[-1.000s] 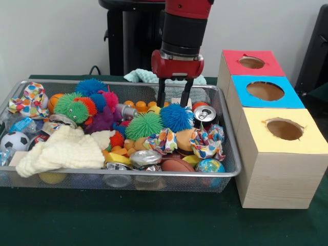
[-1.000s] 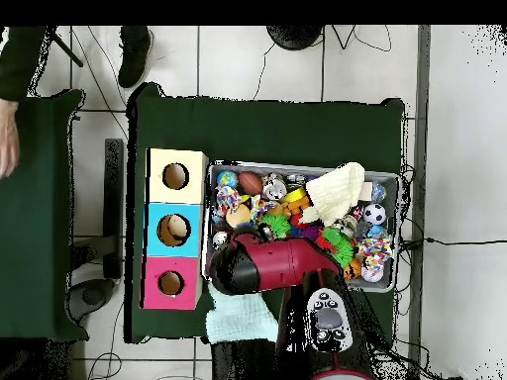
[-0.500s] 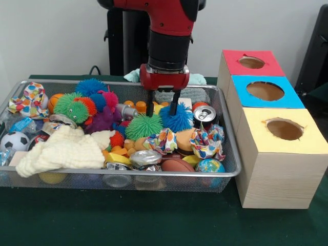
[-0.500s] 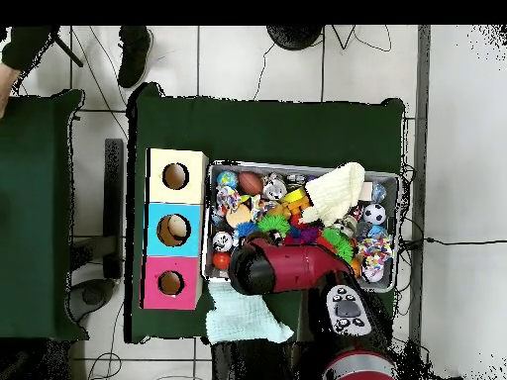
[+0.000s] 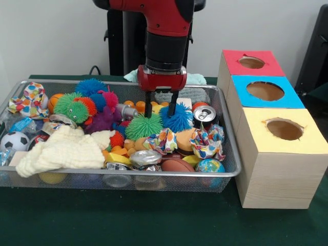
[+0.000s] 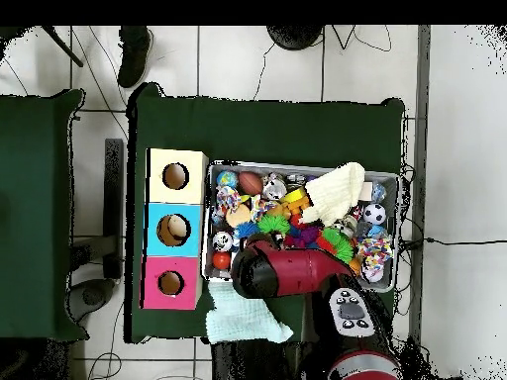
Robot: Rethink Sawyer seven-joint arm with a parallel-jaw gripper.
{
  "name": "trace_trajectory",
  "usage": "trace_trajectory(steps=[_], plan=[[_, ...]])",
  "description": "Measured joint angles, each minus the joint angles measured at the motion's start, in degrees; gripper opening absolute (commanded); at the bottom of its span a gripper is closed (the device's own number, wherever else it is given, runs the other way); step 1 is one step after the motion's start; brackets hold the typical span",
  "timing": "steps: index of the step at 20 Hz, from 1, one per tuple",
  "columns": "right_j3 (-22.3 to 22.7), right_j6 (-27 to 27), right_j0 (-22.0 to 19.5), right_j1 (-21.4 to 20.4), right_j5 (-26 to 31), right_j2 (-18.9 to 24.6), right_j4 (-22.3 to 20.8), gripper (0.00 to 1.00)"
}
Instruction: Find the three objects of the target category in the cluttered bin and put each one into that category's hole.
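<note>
From the front, the red and black arm [image 5: 165, 31] comes straight down over the wire bin [image 5: 225, 148] on the green desk [image 5: 154, 220]. Its gripper [image 5: 161, 107] has its two dark fingers [image 5: 148, 106] spread apart, their tips dipping between the green spiky ball [image 5: 143, 126] and the blue spiky ball [image 5: 178, 119], holding nothing. A soda can [image 5: 205, 115] stands just right of the blue ball, and a cream cloth [image 5: 64, 148] lies over the left part of the heap. Beside the bin stands a wooden box with a red hole [image 5: 251, 62], a blue hole [image 5: 265, 90] and a yellow hole [image 5: 284, 129]. From overhead, the arm [image 6: 292, 274] covers the bin's lower left part and hides the fingers; the cream cloth [image 6: 335, 191] lies at the bin's upper edge, and a pale green towel [image 6: 241, 319] lies on the desk below the bin.
</note>
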Motion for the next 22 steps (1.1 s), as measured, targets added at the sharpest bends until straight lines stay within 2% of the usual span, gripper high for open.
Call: trace_trajectory(steps=[11,22], plan=[[1.9,0.0,-4.0,0.0,-10.2,5.5,0.0,1.0],[3.5,0.0,-4.2,-0.8,-13.2,8.8,0.0,1.0]])
